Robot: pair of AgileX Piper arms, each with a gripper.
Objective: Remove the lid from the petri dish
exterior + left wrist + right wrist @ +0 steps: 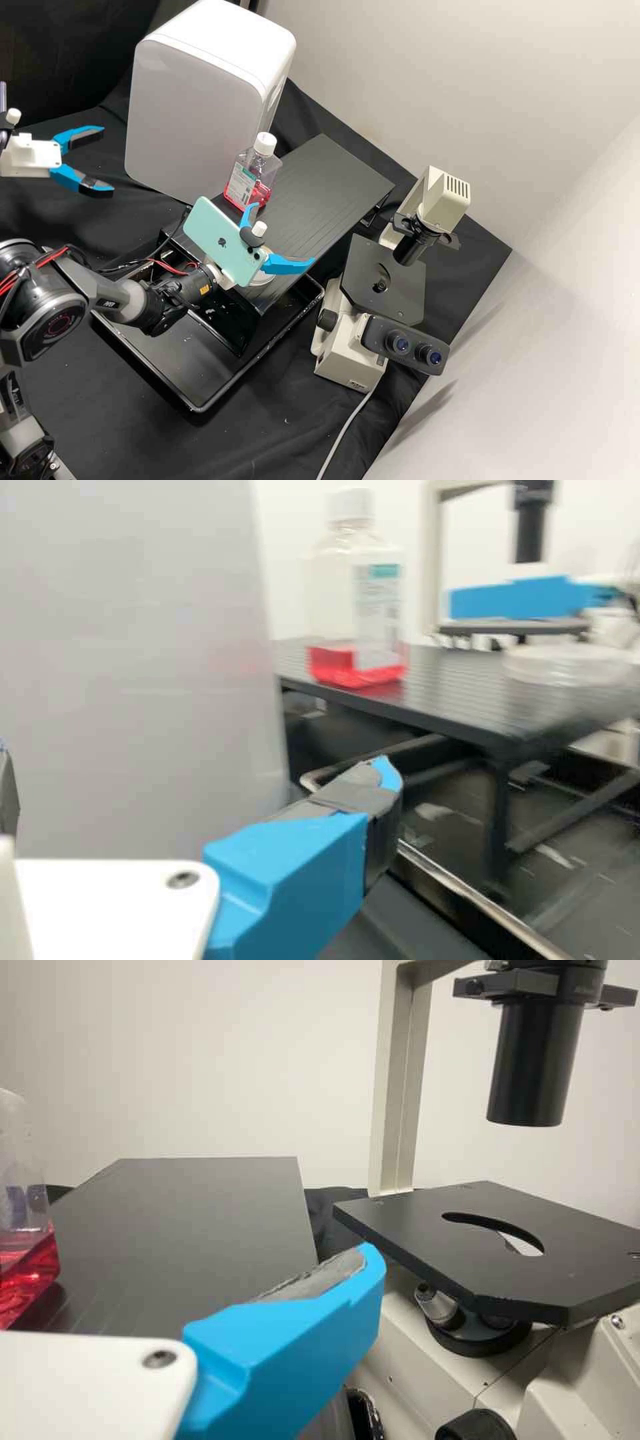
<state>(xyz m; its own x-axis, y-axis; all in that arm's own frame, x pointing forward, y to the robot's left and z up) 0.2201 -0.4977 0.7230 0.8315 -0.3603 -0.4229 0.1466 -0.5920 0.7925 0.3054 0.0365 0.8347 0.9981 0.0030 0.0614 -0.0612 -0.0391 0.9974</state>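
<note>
Right tool spread wide over the petri dish on the black platform — gripping nothing, left tool wide too, at ten o'clock

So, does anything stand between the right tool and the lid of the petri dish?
Nothing visible does. The right tool hangs open just above the petri dish on the black platform, with no object between them. The bottle stands farther back on the platform, out of the way.
</note>
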